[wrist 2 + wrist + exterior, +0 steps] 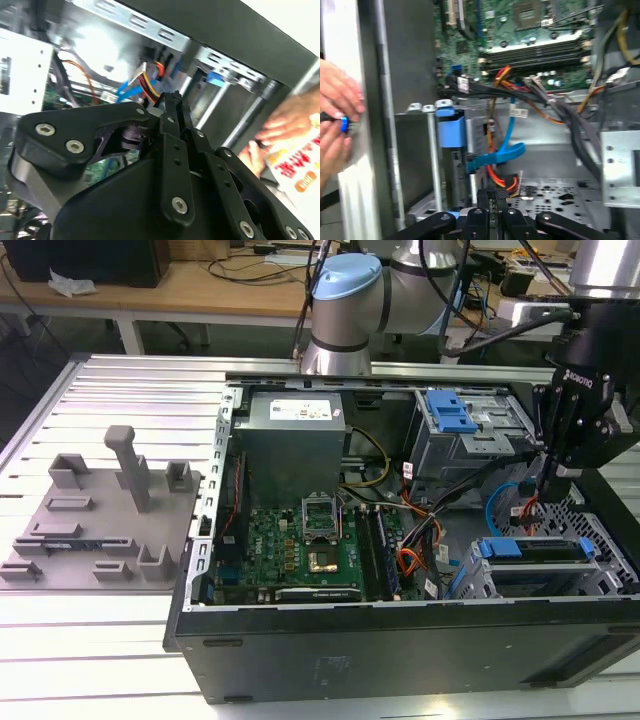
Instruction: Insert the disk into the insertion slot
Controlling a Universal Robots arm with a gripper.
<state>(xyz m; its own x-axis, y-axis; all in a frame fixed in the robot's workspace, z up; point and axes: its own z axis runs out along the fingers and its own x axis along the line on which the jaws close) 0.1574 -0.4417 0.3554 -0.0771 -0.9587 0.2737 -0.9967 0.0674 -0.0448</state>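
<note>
The disk [530, 549], a grey drive framed by a bright blue carrier, lies in the insertion slot [604, 543], the light grey perforated cage at the case's near corner on the exterior view's right. My gripper [546, 494] hangs just above and behind that cage, fingers pointing down, closed on a cable connector. In the first wrist view the gripper [492, 193] hovers over the perforated cage floor [552, 192], with the blue carrier [450, 133] beside it. In the second wrist view the gripper [173, 98] points toward bundled cables, and the carrier's blue end [215, 77] lies beyond.
A darker cage with a blue latch [449, 410] stands behind the gripper. Orange, red and blue cables [496, 159] run close to the fingertips. A person's hands [336, 116] work just outside the case wall. A grey fixture plate [100, 525] lies on the exterior view's left.
</note>
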